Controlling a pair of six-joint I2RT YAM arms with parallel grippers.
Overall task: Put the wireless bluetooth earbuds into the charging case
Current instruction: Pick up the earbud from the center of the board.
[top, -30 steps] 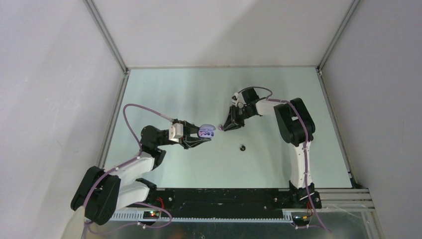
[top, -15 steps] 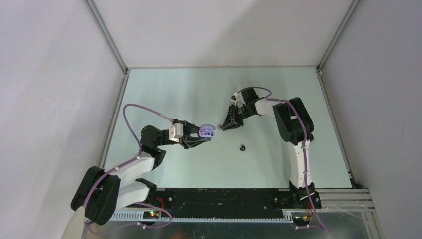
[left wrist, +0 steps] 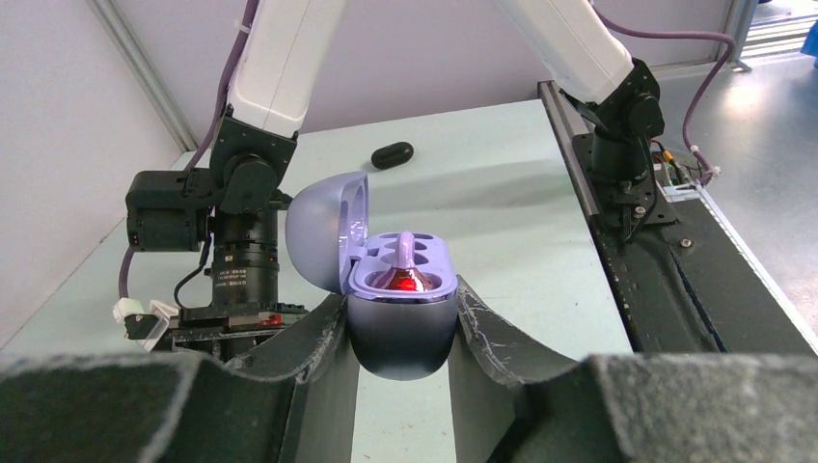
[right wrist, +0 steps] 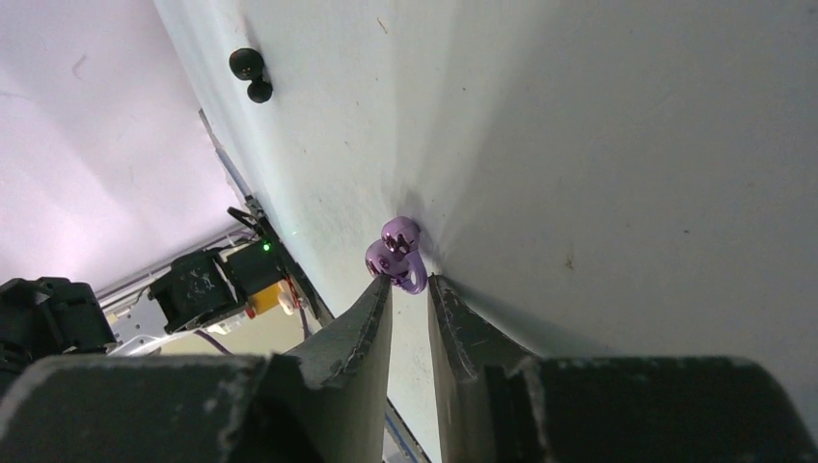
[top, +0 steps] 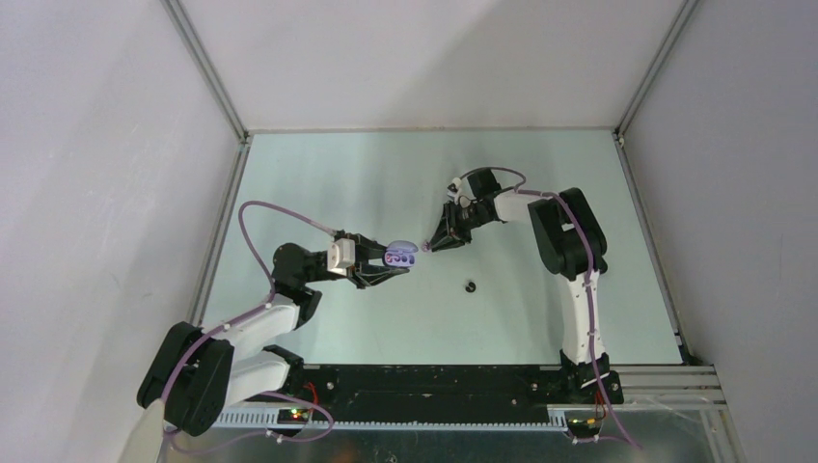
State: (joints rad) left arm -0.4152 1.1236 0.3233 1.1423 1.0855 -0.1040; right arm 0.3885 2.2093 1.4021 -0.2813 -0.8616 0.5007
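Right wrist view is giving us the relation that matters: the purple earbud (right wrist: pixel 395 258) is lying dead ahead of the right gripper (right wrist: pixel 410 282), right at the fingertips. Its lower lobe is sitting in the mouth of the gap and its upper lobe is leaning toward the finger on the left of that view. Its long axis is running roughly in line with the fingers, not across them. The jaws are standing only a narrow slit apart, and we are not able to tell whether they are pinching the bud or merely touching it (the tips are hiding the contact). The right arm is plainly the nearer one. The left gripper (left wrist: pixel 400 297) is clamping the charging case (left wrist: pixel 400 328) from both sides, with the lid (left wrist: pixel 323 227) standing open and the wells facing up. From above, the case is sitting just beside the right fingertips, on the robot's left of them, so we are judging that only a short sideways carry is being called for. The black earbud is lying well apart from the purple one, nearer the arm bases. The table (right wrist: pixel 627 145) is showing as pale and smooth with a few faint marks, and white walls (top: pixel 434 58) are closing it in on three sides.
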